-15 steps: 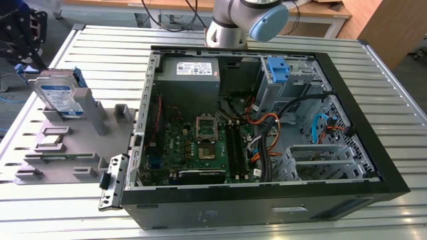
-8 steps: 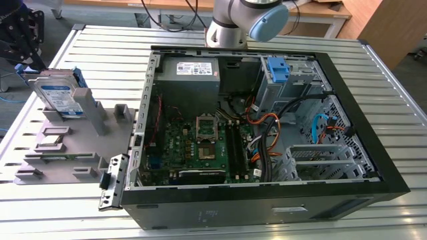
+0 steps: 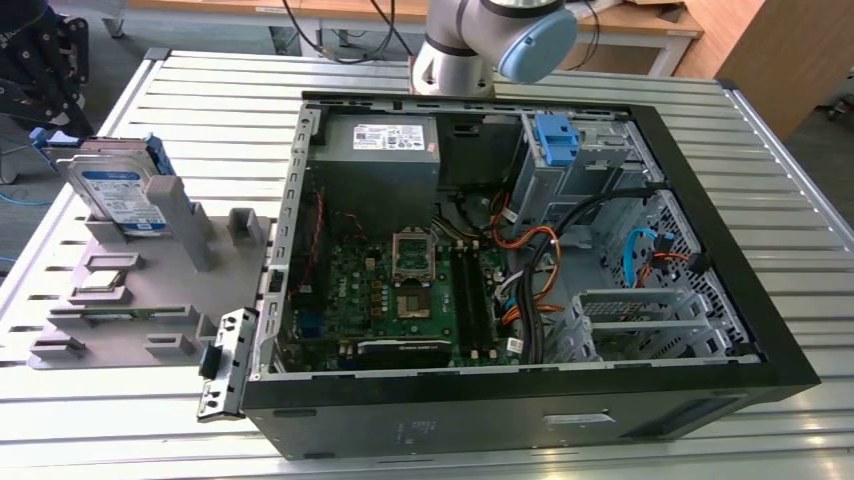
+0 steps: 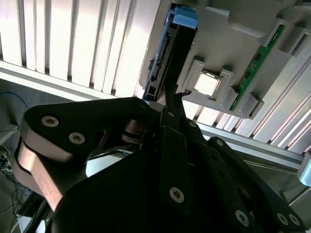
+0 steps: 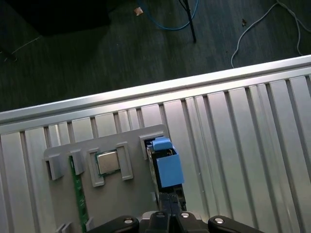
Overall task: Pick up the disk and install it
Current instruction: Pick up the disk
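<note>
gripper (image 4: 171,97): fingers look pressed together, empty; hangs just over disk (image 4: 167,53).
disk: upright on edge in grey holder (image 5: 121,199) slot, beside chip (image 5: 108,162).
grip tip: I'd open wide, centre on blue frame (image 5: 169,170), stay square to slot, lift straight so it doesn't bind.
case (image 3: 747,300): open, well apart at the exterior view's right; disk not yet in.

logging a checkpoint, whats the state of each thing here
disk, upright in holder, not gripped
gripper, shut, holding nothing, by the disk
case, lying flat, side open
chip, seated in a holder slot
</note>
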`<action>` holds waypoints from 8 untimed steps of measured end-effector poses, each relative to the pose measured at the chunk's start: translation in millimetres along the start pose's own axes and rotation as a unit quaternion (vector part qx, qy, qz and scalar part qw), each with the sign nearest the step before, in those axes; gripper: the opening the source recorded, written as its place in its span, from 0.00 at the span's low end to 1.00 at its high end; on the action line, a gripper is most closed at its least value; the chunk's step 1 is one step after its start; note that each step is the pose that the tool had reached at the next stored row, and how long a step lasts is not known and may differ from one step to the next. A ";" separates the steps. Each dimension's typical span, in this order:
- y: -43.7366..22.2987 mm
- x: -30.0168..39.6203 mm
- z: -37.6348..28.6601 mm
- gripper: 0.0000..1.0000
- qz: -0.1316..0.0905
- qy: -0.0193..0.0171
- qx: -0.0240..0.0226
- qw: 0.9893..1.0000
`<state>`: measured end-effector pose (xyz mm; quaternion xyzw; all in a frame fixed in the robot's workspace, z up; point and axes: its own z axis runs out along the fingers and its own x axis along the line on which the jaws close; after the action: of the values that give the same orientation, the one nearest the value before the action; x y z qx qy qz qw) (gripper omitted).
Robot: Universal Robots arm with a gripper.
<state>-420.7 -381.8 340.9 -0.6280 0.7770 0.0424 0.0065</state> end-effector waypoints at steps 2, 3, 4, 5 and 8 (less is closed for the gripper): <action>0.0 0.0 0.1 0.11 0.000 0.000 0.000 1.000; -0.1 0.1 0.2 0.11 -0.001 0.000 0.000 1.000; -0.2 0.1 0.3 0.11 -0.003 0.000 0.000 1.000; -0.4 0.0 0.4 0.11 -0.007 0.000 0.000 1.000; -1.2 -0.1 0.5 0.11 -0.024 0.002 -0.002 1.000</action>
<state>-419.6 -381.8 340.4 -0.6470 0.7613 0.0424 0.0053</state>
